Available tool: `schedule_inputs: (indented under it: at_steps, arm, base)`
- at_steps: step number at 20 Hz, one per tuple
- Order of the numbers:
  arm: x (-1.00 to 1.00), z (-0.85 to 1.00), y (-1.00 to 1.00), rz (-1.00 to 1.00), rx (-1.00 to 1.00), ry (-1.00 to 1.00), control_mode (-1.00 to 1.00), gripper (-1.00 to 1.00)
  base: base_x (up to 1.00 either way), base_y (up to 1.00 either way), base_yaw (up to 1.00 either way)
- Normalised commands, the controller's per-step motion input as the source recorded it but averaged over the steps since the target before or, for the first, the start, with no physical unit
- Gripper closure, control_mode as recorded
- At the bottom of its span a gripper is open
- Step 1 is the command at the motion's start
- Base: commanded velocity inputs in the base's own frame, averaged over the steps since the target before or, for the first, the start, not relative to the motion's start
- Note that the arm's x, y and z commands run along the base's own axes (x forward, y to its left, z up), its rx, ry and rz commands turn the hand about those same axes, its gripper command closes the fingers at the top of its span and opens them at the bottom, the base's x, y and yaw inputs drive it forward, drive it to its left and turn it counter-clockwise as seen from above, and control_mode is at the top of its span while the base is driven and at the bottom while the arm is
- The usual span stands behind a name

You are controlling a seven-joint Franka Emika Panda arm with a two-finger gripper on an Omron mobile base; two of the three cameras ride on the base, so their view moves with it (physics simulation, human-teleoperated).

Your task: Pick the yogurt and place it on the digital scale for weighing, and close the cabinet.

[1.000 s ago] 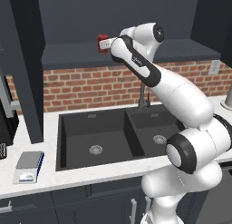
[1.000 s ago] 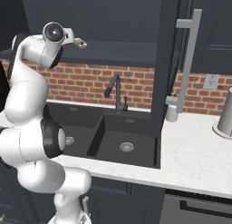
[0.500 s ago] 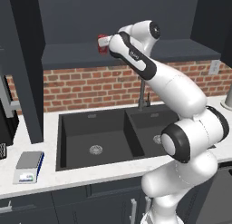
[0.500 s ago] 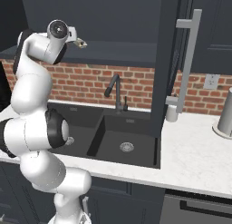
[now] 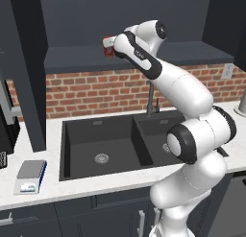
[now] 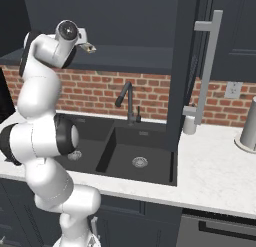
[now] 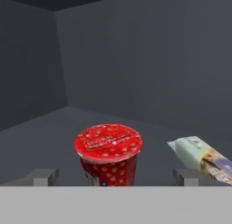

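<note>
While the yogurt (image 7: pixel 108 155) stands upright on the cabinet (image 5: pixel 120 56) shelf between the 2 spread fingertips (image 7: pixel 43 177), the gripper (image 7: pixel 113 177) holds nothing. Advancing squarely should centre the cup before closing, steering clear of the pale packet (image 7: pixel 204 158) just beside it.

I see the yogurt (image 7: pixel 108 156), a red cup with a speckled red lid, standing upright on the floor of the open dark cabinet (image 5: pixel 144 56), while the digital scale (image 5: pixel 30 175) lies flat on the tabletop left of the sink.
</note>
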Motion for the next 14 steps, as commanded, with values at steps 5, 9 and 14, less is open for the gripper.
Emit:
schedule_inputs:
  at_steps: [5,9,14]
  arm:
    - [0.12,-0.11,0.13,0.00,0.00,0.00,-1.00,-1.00]
    - [0.12,-0.18,0.22,0.00,0.00,0.00,-1.00,-1.00]
    - [0.19,-0.08,0.06,0.00,0.00,0.00,-1.00,-1.00]
  base:
    - [0.00,0.00,0.00]
    - [0.00,0.00,0.00]
    - [0.00,0.00,0.00]
